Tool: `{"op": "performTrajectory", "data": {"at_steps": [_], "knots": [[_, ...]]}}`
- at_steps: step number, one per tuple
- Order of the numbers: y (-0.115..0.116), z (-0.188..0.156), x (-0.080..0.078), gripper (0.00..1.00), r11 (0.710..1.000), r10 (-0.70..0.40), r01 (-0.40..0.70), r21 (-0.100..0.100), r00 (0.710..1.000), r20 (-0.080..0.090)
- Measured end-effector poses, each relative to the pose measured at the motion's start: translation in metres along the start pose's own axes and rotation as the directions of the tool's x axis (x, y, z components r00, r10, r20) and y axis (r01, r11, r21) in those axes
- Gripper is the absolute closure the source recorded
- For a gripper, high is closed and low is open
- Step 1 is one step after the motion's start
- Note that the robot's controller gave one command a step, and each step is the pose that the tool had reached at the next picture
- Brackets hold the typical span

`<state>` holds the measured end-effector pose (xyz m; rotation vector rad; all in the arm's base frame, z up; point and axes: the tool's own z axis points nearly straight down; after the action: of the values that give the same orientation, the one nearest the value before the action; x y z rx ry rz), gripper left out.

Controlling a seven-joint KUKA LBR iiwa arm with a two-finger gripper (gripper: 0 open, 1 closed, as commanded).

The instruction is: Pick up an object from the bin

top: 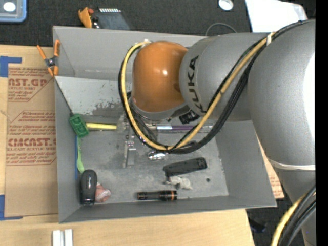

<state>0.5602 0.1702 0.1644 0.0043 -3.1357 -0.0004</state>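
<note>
1. End effector [128, 157] hangs low over the grey floor near the middle of the bin [154, 50], under the arm's orange cover [156, 76]. Whether it is apart or together I cannot tell, and nothing can be made out in it.
2. No one thing is clearly its target. Nearest are a yellow stick [101, 127], lying flat just to its left, and a small silvery piece [155, 156], just to its right. The floor right under it looks bare.
3. Further out lie a flat black bar [185, 165] with a crumpled white scrap [180, 182] beside it, and a black marker [157, 195] near the front wall. A green brush [79, 137] runs along the left wall, and a black mouse-shaped thing [88, 186] sits in the front left corner.
4. Risks, as I judge them:
   - Closing here may catch only air, since nothing seems centred beneath it.
   - The thin stick lies flush on the metal and could slip out or skid aside.
   - The arm hides much of the bin's middle, so an unseen thing could be struck.
</note>
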Motion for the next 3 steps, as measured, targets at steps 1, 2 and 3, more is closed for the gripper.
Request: {"op": "performTrajectory", "data": {"at_steps": [1,2,3], "knots": [[-0.001,-0.004,-0.002,0.00,1.000,0.002,-0.002,-0.001,1.000,0.007],[0.021,0.035,0.022,0.00,0.979,-0.204,0.204,0.001,0.979,0.016],[0.062,0.030,0.059,0.00,0.913,-0.407,0.407,0.002,0.913,0.006]]}}
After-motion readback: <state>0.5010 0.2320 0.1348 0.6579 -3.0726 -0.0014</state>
